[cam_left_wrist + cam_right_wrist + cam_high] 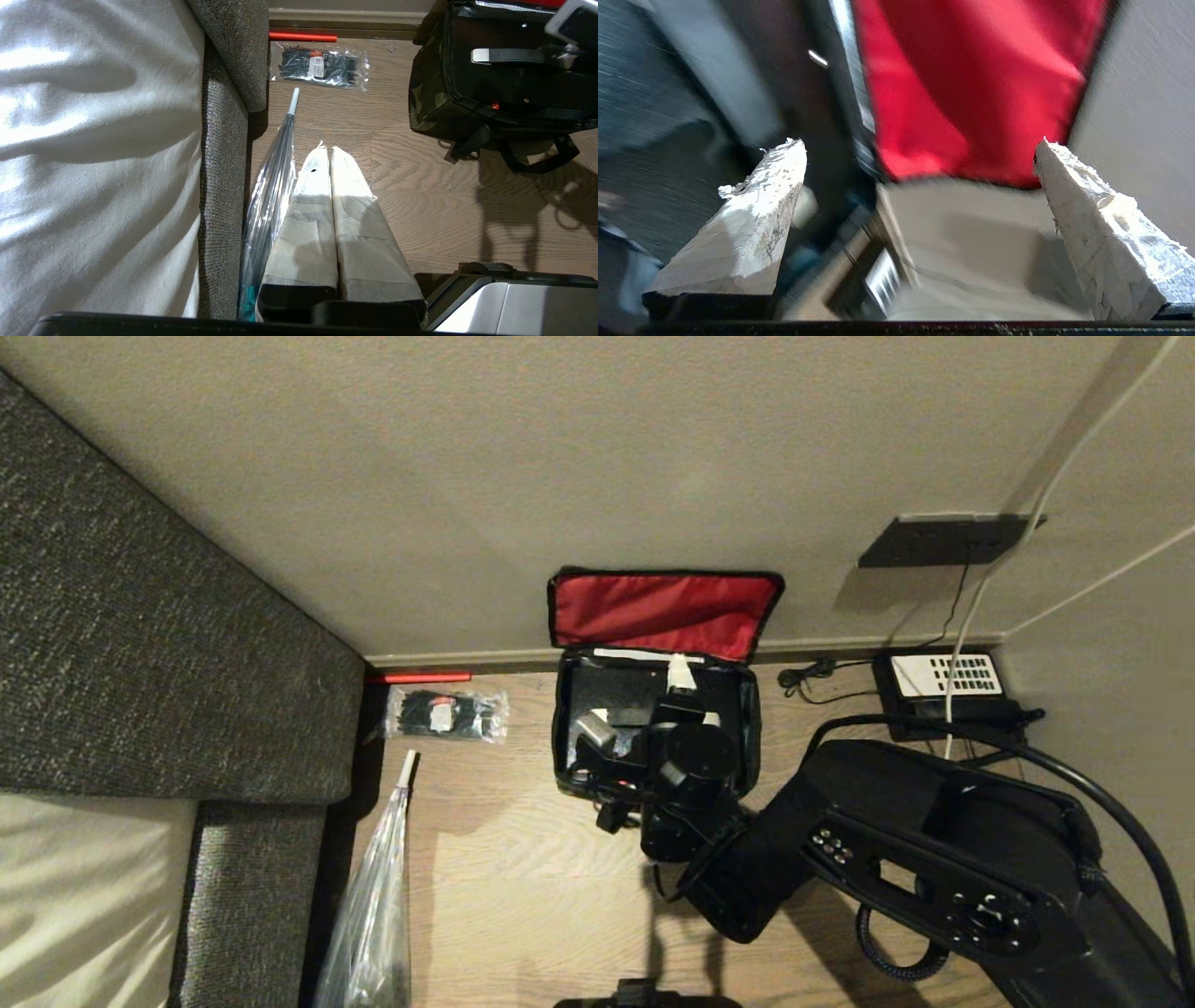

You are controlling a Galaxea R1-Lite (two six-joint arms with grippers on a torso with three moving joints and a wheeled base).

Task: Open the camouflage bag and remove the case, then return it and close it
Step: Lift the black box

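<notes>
Two things to handle, both against the wall: camouflage bag (653,728) standing on the wooden floor, lid thrown back with red lining (665,613) leaning on the wall; case (514,88) lying flat inside, filling the opening.

Left of the bag: packet of black cable ties (446,714) on the floor, and nearer the sofa (140,644) a clear-wrapped umbrella (373,905). Left gripper (331,156) parked low beside that umbrella, well apart from the bag, fingers (312,219) pressed together with nothing between them.

Bag: soft-sided and likely to sag or slide if tugged; lid floppy, best moved by its edge or zipper pull. Case: rigid, probably moderately heavy and smooth-faced, so slippery on the flat. Best hold judged to be the top handle (507,55), black with pale ends, lying across the case's upper face.

Right gripper (686,686) over the bag's open mouth, arm reaching in from the right of the bag, wrist bent downward toward the case. Fingers (752,219) spread wide, holding nothing. Right of the bag: black telephone (938,686) by the wall.
</notes>
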